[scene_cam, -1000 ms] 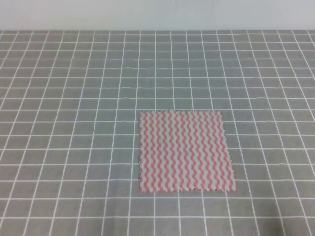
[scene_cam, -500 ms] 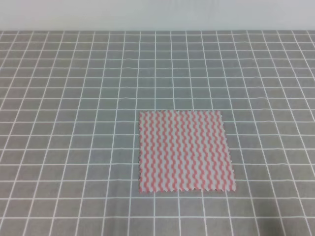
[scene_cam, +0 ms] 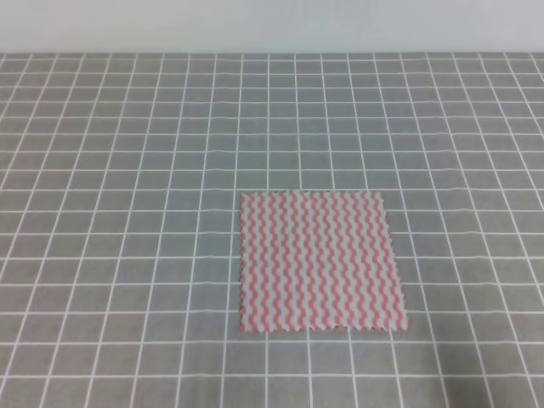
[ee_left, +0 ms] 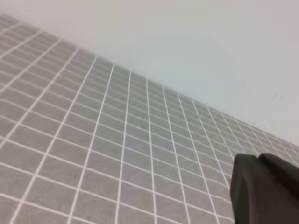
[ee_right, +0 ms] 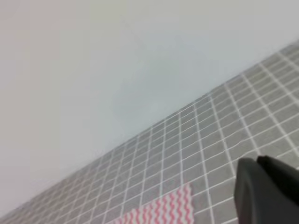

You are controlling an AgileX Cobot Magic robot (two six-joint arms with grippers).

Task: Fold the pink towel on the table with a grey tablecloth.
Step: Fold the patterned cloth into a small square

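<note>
- Left tool point(ee_left: 265, 191): only a dark corner shows at the left wrist view's lower right edge; its jaws are out of frame.
- Right tool point(ee_right: 268, 191): likewise cropped.
- Towel point(ee_right: 161, 210): cut off by the right wrist view's bottom edge.

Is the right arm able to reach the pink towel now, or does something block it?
Probably yes. The towel lies flat and alone on the grey cloth, with nothing on it or beside it. The right wrist view shows a corner of it below, with nothing between.
</note>
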